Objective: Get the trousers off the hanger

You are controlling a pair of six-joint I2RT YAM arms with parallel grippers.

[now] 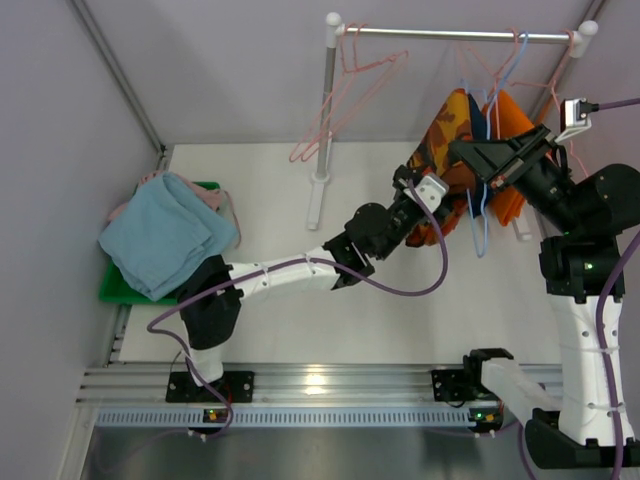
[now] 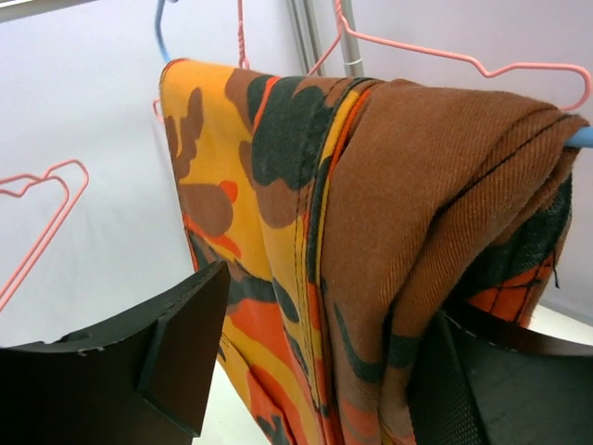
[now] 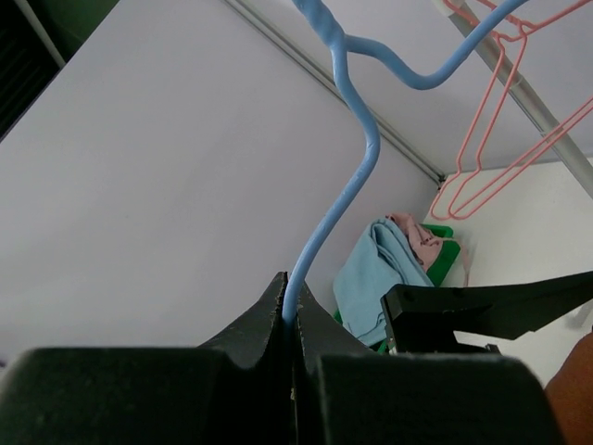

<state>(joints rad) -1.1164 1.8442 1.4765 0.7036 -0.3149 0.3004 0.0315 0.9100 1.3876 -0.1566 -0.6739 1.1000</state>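
The orange-and-red patterned trousers [image 1: 452, 135] hang folded over a blue hanger [image 1: 483, 215] on the rail. In the left wrist view the patterned trousers [image 2: 306, 241] hang between the two spread fingers of my left gripper [image 2: 324, 371], and the right finger touches the cloth. My left gripper [image 1: 437, 205] is open around their lower part. My right gripper [image 3: 295, 301] is shut on the blue hanger's wire [image 3: 357, 176], seen from above [image 1: 487, 170] beside the trousers. Plain orange trousers [image 1: 512, 150] hang just behind. Light blue trousers [image 1: 160, 235] lie folded on dusty pink ones [image 1: 215, 198].
A green tray [image 1: 112, 290] at the far left holds the folded pile. Empty pink hangers [image 1: 345, 95] hang on the metal rail [image 1: 455, 35], whose white post [image 1: 325, 110] stands mid-table. Grey walls close in on both sides.
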